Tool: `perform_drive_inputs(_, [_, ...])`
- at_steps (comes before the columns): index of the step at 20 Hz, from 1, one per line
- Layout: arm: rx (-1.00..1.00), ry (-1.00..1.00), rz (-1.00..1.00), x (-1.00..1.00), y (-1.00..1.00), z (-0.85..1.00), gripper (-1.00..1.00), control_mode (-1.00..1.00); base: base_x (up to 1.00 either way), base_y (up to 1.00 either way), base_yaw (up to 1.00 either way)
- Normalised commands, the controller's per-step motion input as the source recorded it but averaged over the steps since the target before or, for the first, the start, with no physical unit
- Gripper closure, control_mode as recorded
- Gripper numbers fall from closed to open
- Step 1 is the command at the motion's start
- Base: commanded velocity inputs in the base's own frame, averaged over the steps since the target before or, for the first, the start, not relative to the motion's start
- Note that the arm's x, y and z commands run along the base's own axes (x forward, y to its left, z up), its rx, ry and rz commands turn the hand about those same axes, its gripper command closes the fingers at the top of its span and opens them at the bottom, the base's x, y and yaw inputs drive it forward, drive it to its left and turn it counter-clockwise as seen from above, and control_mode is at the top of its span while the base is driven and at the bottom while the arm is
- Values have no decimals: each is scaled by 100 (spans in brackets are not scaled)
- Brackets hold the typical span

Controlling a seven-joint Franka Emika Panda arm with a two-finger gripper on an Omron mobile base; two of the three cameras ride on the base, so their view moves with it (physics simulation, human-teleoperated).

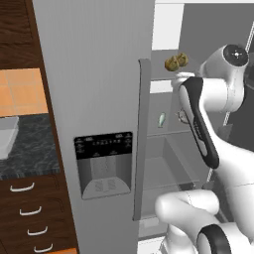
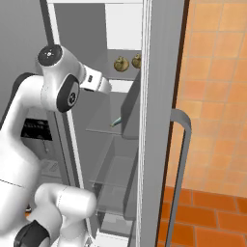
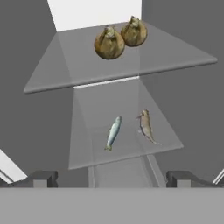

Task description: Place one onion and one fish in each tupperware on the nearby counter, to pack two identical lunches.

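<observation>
1. Grey translucent shelves inside the open fridge carry the goods: two onions, the left onion point(image 3: 109, 43) and the right onion point(image 3: 134, 31), sit close together on the upper shelf point(image 3: 52, 74).
2. Two fish lie on the lower shelf point(image 3: 87, 151), a silver fish point(image 3: 113, 132) to the left and a browner fish point(image 3: 146, 126) to the right, near each other but apart.
3. The gripper point(image 3: 112, 178) is inside the fridge opening, facing both shelves. Its fingers point(image 3: 41, 178) are spread wide and hold nothing.
4. The bench point(image 1: 30, 144), black-grey marbled stone over dark drawers, lies left of the fridge door point(image 1: 94, 99). A pale container edge point(image 1: 7, 139) rests on it, but whether this is a tupperware cannot be told.
5. Judgement: the step in hand is picking a first item; nothing appears packed yet.
6. Recommended method: choose one target, centre the spread fingers on it, and close only once both sides are flanked. For an onion, approach the outer side so the neighbour is not knocked. For a fish, align the fingers across its narrow body, low to the shelf.
7. Risk: a rounded onion may roll off the shelf edge.
</observation>
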Motion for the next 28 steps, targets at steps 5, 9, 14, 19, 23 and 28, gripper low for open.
perform_drive_inputs(5, [0,0,0,46,-20,46,-100,-100,0,0,0])
perform_drive_inputs(9, [0,3,0,67,-13,4,-100,-100,0,0,0])
perform_drive_inputs(14, [4,2,1,87,-16,-8,-100,-100,0,0,0])
perform_drive_inputs(19, [2,2,5,90,-12,-20,-100,-100,0,0,0])
perform_drive_inputs(23, [1,7,7,92,0,-30,-100,-100,0,0,0])
perform_drive_inputs(28, [0,0,1,75,-7,-2,-100,-100,0,0,0])
